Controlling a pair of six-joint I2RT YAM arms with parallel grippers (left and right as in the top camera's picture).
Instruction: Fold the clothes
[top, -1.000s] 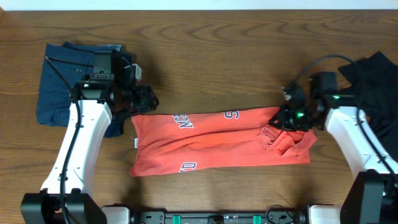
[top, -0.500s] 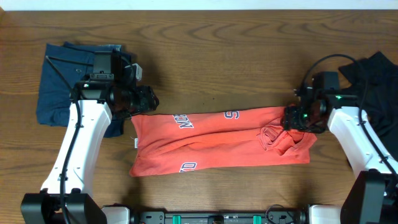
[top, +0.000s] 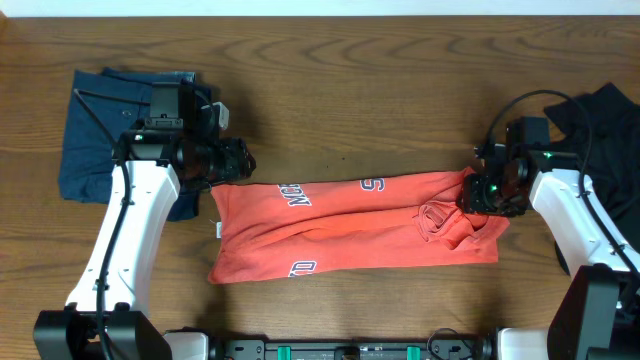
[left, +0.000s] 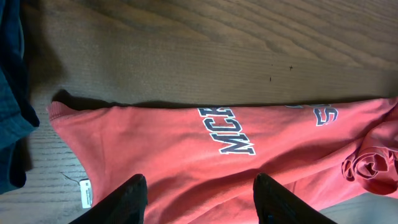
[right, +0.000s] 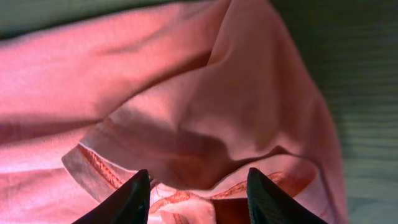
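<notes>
The coral-red T-shirt (top: 350, 225) lies across the middle of the wooden table (top: 350, 80), folded lengthwise into a long band with its navy-and-white lettering (left: 233, 130) facing up and a small white tag (left: 86, 193) poking out at its left end. The left gripper (top: 228, 160) hangs over that left end, near the top corner. From its wrist view, its fingers (left: 134, 199) stand apart with nothing between them but the cloth below. The right gripper (top: 488, 192) sits at the bunched right end of the shirt. Its fingers (right: 134, 196) are spread too, straddling a stitched fold, though I can't quite tell whether the tips press into the fabric. A dark navy garment (top: 95, 140) lies folded at the far left under the left arm. A black garment (top: 600, 130) is heaped at the right edge.
</notes>
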